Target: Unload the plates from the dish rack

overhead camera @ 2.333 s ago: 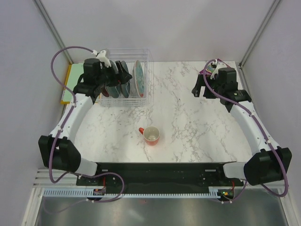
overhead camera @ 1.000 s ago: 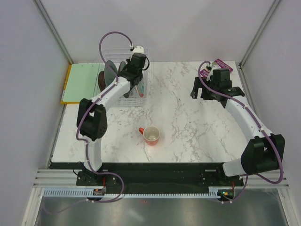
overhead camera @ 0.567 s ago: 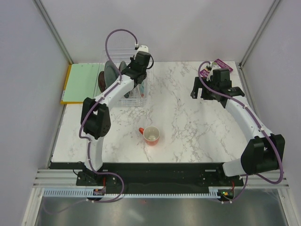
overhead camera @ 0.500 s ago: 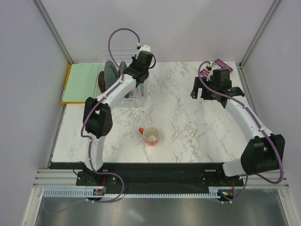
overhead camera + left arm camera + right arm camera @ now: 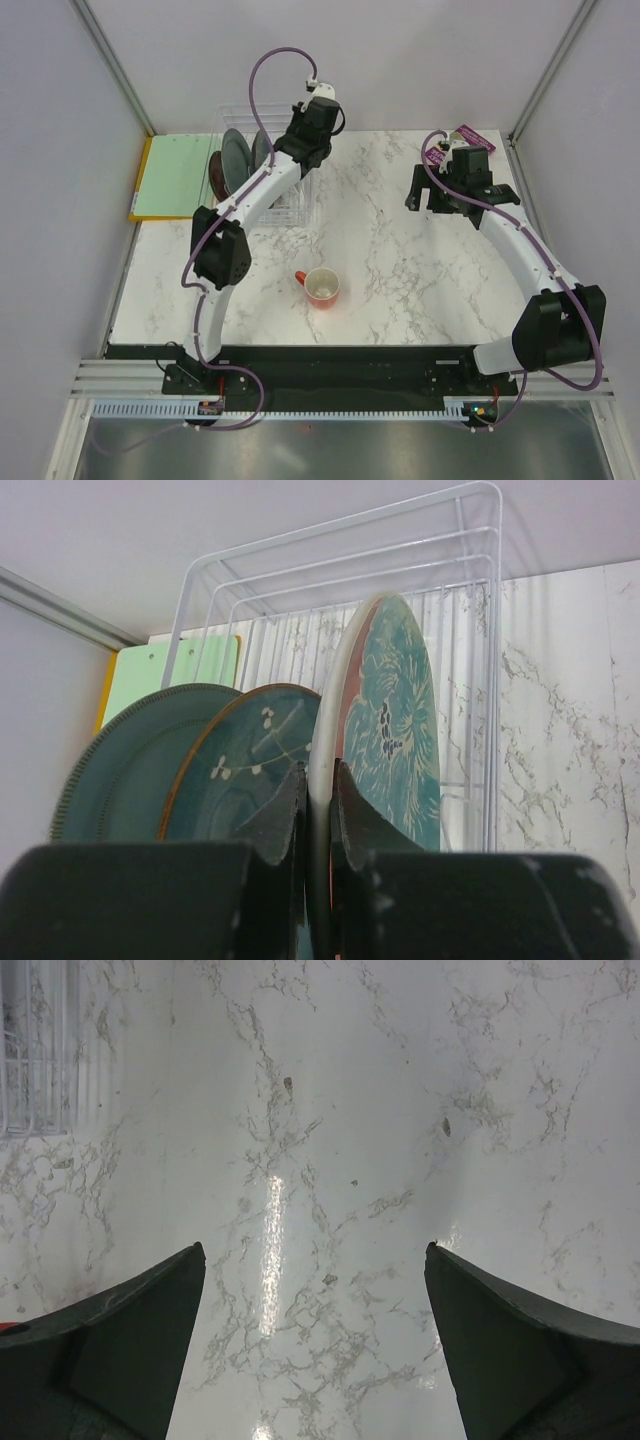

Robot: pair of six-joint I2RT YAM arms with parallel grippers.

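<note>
The clear dish rack (image 5: pixel 236 108) stands at the back left with plates upright in it. My left gripper (image 5: pixel 320 780) is shut on the pale rim of the red plate with the teal splash (image 5: pixel 392 710), at the rack's right end. To its left lean the dark teal plate with a brownish rim (image 5: pixel 240 765) and the grey-teal plate (image 5: pixel 125 770). From above, the left gripper (image 5: pixel 300 160) hides the held plate; the grey-teal plate (image 5: pixel 236 155) and a small red plate (image 5: pixel 213 175) show. My right gripper (image 5: pixel 312 1250) hangs open over bare marble, also at the back right (image 5: pixel 425 192).
An orange-red mug (image 5: pixel 322 287) sits mid-table toward the front. A flat green board (image 5: pixel 175 172) lies left of the rack. The rack's white wire frame (image 5: pixel 340 525) rises behind the plates. A corner of the rack (image 5: pixel 35 1060) shows in the right wrist view.
My left wrist has swung right and back over the rack's right end, and its jaws have closed from wide open onto the plate's rim. The right arm has sunk a little.
</note>
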